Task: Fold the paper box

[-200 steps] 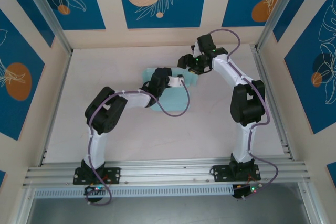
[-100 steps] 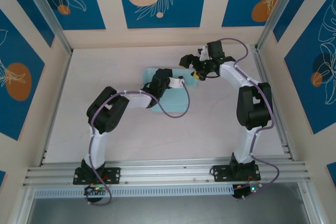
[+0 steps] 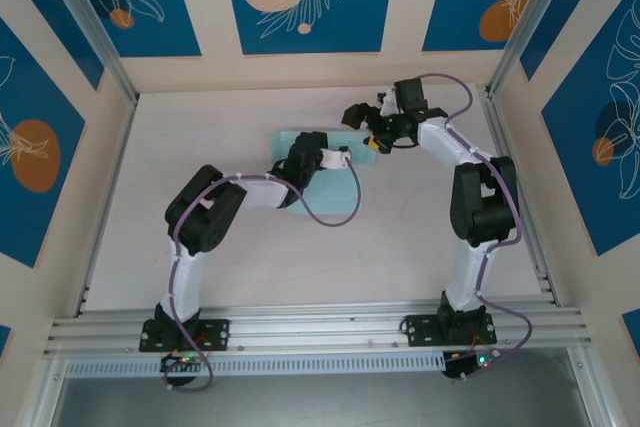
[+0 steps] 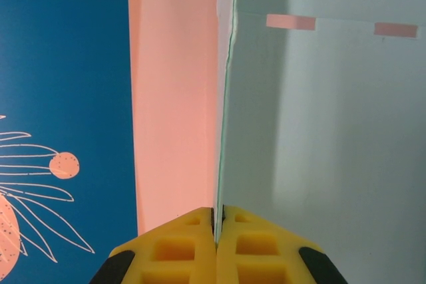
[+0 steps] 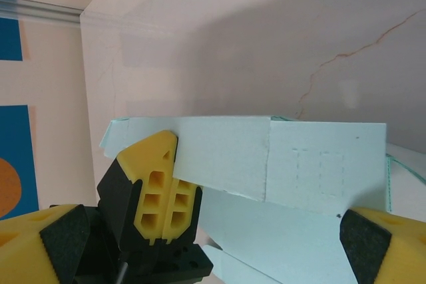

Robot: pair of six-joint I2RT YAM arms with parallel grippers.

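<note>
On the left of the top view, my left gripper (image 3: 346,155) reaches over the paper box (image 3: 336,193). The box lies on the white table (image 3: 200,127), a little behind the centre and between the two arms. From above the box looks to me like a flat, pale aqua sheet. The arm covers the jaws, so in this view I cannot tell how they stand.

The left wrist camera makes it clear. The two yellow fingers (image 4: 180,251) are pressed together and pinch one thin edge of the card. This panel rises straight up from the fingers, almost edge-on to the lens. Near the top of the broad card face to its right I see two small pink rectangles (image 4: 290,22). To the left of the panel is the blue patterned wall (image 4: 66,98).

Further right, the right gripper (image 3: 361,129) is just beside the far right corner of the box, with its jaws spread wide. In the right wrist camera its own fingers sit in the two lower corners, well apart. Between them I see the left gripper holding a raised flap, and more card lies below this flap. A faint dashed square (image 5: 321,172) is marked on the flap. I cannot tell whether the right fingertips touch the card.
</note>
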